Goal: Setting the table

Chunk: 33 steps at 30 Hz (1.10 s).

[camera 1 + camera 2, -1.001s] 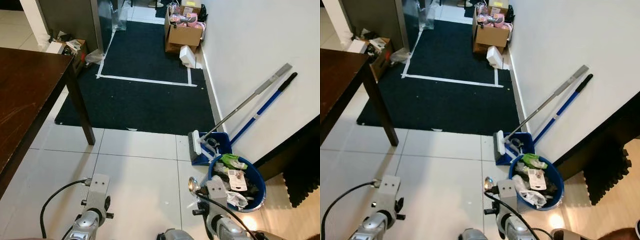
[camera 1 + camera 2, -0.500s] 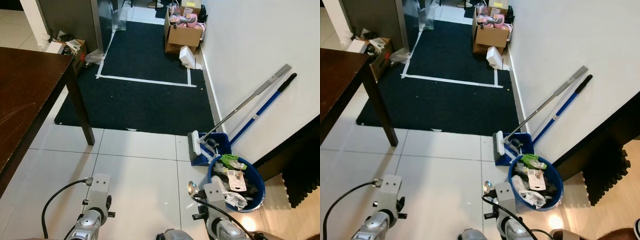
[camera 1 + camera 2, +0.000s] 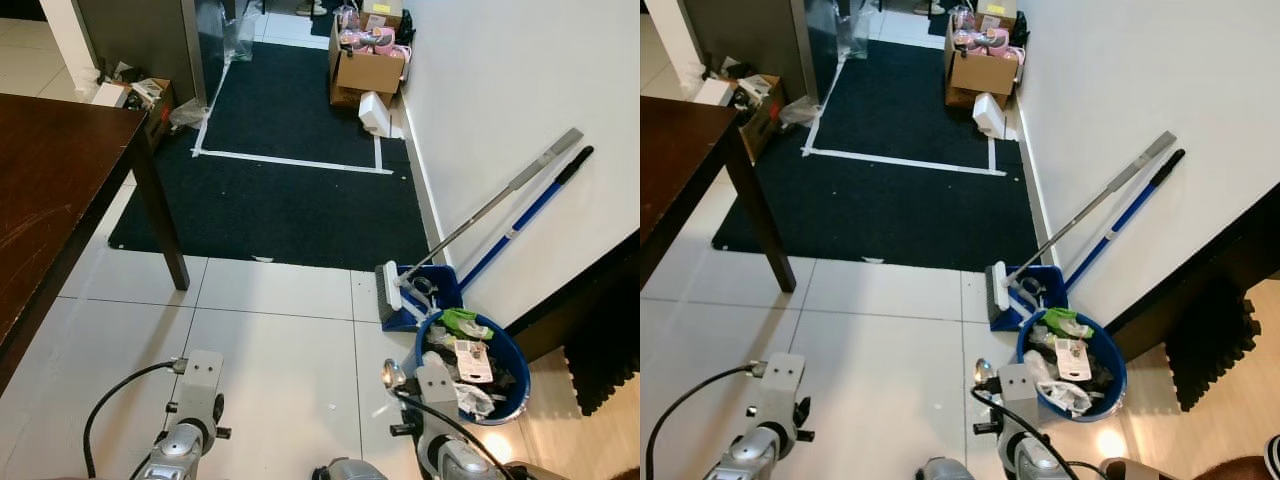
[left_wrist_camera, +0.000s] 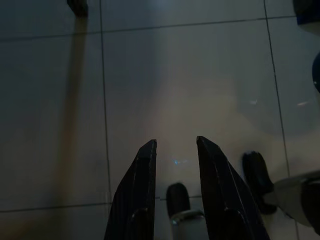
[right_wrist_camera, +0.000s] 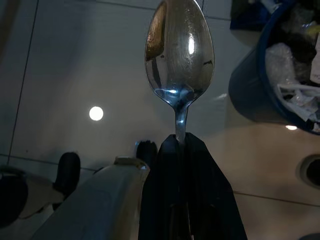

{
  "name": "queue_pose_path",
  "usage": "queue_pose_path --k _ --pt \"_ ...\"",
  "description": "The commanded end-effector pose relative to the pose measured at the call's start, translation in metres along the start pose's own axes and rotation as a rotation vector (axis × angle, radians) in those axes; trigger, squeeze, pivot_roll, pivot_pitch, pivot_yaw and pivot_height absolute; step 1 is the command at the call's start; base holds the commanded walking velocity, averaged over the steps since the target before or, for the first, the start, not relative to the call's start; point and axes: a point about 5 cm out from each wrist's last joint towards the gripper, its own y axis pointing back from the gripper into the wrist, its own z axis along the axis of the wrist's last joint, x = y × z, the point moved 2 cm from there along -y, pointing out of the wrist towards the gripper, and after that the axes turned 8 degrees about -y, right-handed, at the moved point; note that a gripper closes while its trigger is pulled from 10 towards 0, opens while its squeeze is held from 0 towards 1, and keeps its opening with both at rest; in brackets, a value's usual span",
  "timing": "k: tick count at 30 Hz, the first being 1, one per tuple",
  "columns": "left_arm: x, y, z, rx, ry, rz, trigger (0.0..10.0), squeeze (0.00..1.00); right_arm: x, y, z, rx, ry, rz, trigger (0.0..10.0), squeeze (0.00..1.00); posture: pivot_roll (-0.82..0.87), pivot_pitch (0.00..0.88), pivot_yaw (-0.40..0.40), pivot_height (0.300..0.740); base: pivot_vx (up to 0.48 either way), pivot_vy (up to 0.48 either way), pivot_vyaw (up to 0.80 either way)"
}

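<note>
Barely shifted from a second ago, my right gripper (image 5: pixel 182 145) pinches the spoon (image 5: pixel 179 47) by its thin handle, my left gripper (image 4: pixel 175 150) slightly parted and empty, and walking toward the dark table (image 3: pixel 50 200) could jolt it loose.

The dark wooden table (image 3: pixel 50 190) is cut off by the left edge of the head view, so just one far corner and one leg show. Both silver arms run out of the near edge, and their fingers are out of sight from above. In the right wrist view the spoon (image 5: pixel 179 55) shows its bowl and a short neck; the rest of its handle is hidden between the closed fingers (image 5: pixel 165 200) of the right gripper (image 5: pixel 181 142). The contents of the blue bin (image 3: pixel 505 345) are too small and jumbled to name beyond wrappers and paper. The items in the cardboard box (image 3: pixel 368 68) at the far wall are too small to tell.
</note>
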Motion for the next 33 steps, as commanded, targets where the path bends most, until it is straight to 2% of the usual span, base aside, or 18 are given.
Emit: queue_pose_path --k 1,9,12,17,21,33 --pt "-0.003 0.002 -0.004 0.003 0.006 0.001 10.0 0.00 -0.003 0.002 -0.001 -0.009 -0.004 -0.010 10.0 0.00 0.04 0.028 -0.061 0.740 0.000 0.000 0.00" --pt "0.001 0.000 0.001 -0.011 0.045 -0.002 10.0 0.00 -0.004 0.001 0.001 0.003 -0.002 0.008 10.0 0.00 0.05 0.024 -0.070 0.740 0.000 0.000 0.00" --pt "-0.003 -0.001 0.004 -0.018 0.055 -0.023 10.0 0.00 -0.006 0.000 0.005 -0.005 -0.011 0.001 10.0 0.00 0.05 0.030 -0.065 0.740 0.000 0.000 0.00" --pt "-0.007 -0.001 0.002 -0.001 0.032 -0.047 10.0 0.00 -0.007 0.000 0.006 -0.015 0.083 -0.022 10.0 0.00 0.05 0.035 -0.065 0.740 0.000 0.000 0.00" --pt "-0.002 0.000 -0.004 0.034 0.036 0.009 10.0 0.00 -0.008 0.001 0.003 0.006 0.079 -0.042 10.0 0.00 0.05 0.036 -0.061 0.740 0.000 0.000 0.00" --pt "-0.004 0.000 -0.005 0.039 0.007 -0.010 10.0 0.00 -0.015 0.004 -0.006 0.033 0.081 -0.093 10.0 0.00 0.05 0.042 -0.048 0.740 0.000 0.000 0.00"
